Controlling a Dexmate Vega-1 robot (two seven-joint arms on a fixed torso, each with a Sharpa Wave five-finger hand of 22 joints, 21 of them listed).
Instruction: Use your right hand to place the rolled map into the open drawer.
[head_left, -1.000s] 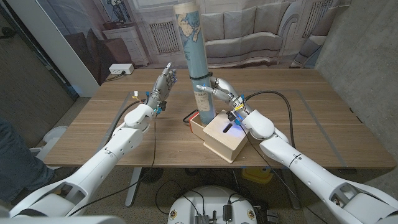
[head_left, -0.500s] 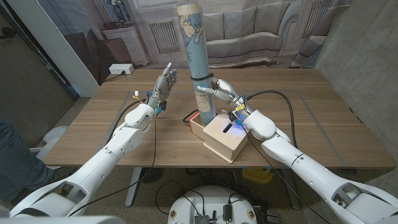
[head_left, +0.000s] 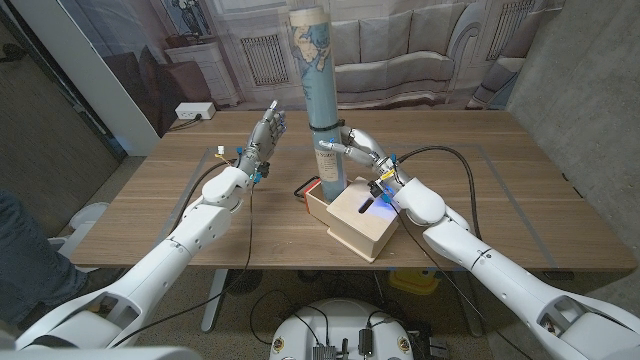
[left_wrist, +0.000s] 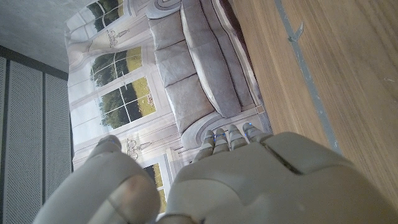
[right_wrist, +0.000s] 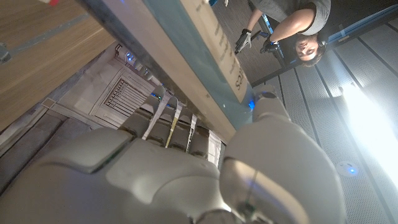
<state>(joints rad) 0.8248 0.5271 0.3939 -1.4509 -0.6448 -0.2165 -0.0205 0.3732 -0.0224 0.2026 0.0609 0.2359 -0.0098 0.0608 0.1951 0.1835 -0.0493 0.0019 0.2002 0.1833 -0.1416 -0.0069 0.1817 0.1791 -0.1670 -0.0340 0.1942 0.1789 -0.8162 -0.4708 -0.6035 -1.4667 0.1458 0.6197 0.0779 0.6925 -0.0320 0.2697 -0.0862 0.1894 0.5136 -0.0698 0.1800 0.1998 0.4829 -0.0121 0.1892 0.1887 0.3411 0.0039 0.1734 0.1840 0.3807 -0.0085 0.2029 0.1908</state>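
The rolled map (head_left: 320, 90), a long blue and cream tube, stands nearly upright with its lower end in the open drawer (head_left: 322, 200) of a small pale wooden box (head_left: 363, 222). My right hand (head_left: 362, 148) grips the tube around its middle, from the right side. In the right wrist view the rolled map (right_wrist: 186, 50) crosses just beyond my right hand (right_wrist: 186, 168). My left hand (head_left: 263, 133) is raised above the table's left half with fingers apart, holding nothing; the left wrist view looks over my left hand (left_wrist: 205, 180).
A red and black object (head_left: 307, 187) lies beside the drawer. Cables run over the wooden table (head_left: 520, 200) to both wrists. A person (right_wrist: 292, 28) holding controllers is in the right wrist view. A printed backdrop stands behind the table.
The map has straightened slightly toward upright in my right hand, its top shifting a little right. My left hand has not moved.
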